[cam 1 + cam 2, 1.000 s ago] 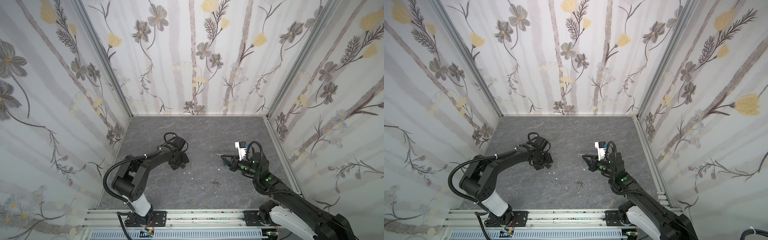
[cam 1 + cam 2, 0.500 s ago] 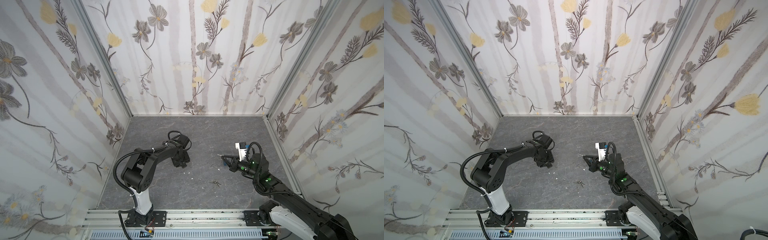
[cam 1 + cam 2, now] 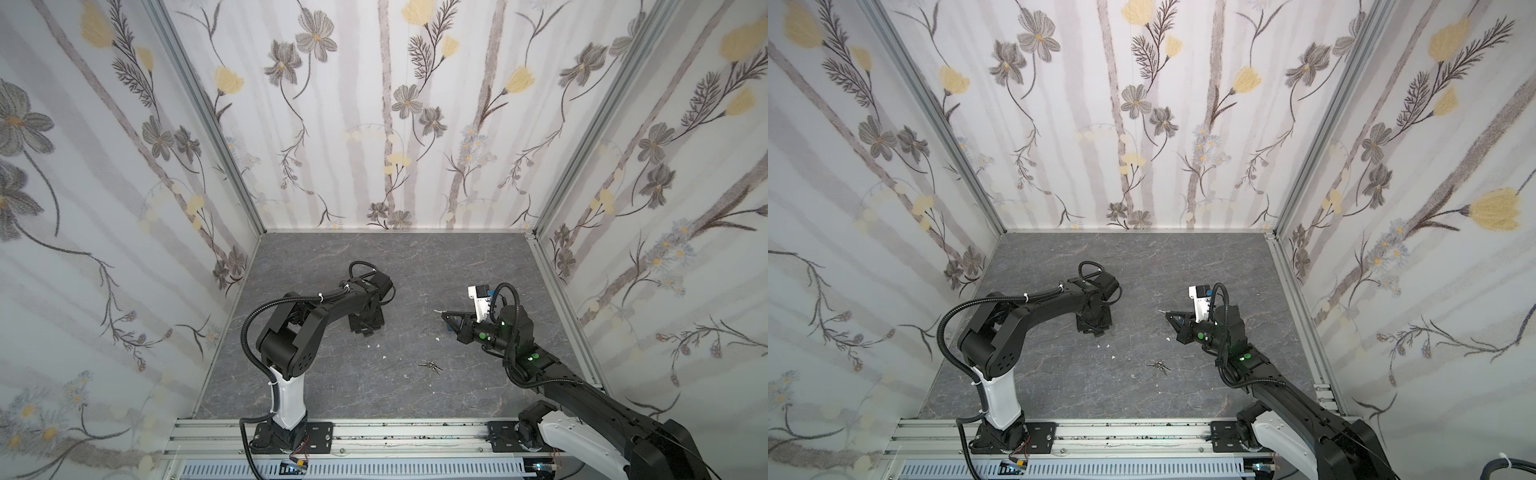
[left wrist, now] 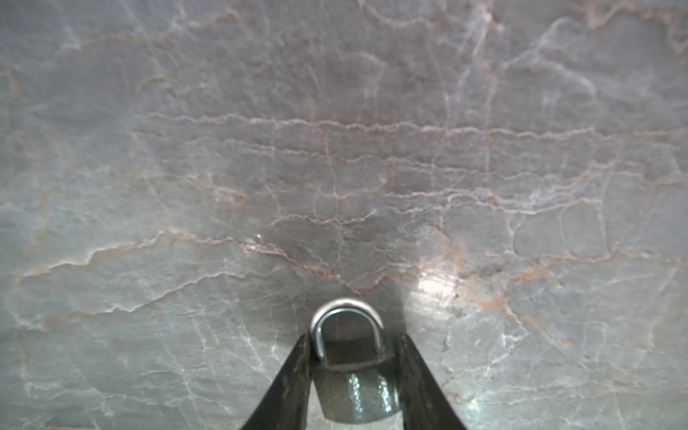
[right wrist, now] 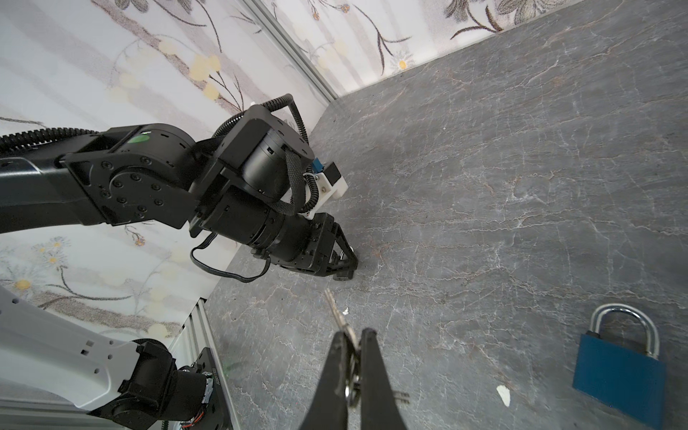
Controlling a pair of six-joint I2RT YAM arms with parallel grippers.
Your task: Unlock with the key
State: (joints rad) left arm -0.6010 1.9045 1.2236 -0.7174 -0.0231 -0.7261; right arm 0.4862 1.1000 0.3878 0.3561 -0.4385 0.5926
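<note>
While low, L claw point(image 4: 355, 338) snug on grey padlock point(image 4: 357, 391), R claw point(image 5: 353, 332) tight on key point(image 5: 332, 303).

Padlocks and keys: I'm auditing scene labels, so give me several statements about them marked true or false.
The right gripper grips a key. True.
The blue padlock stands upright. False: it lies flat on the table.
The left gripper straddles a grey padlock. True.
The grey padlock's shackle is open. False: it looks closed.
No spare keys lie on the table. False: a key bunch lies there.
</note>
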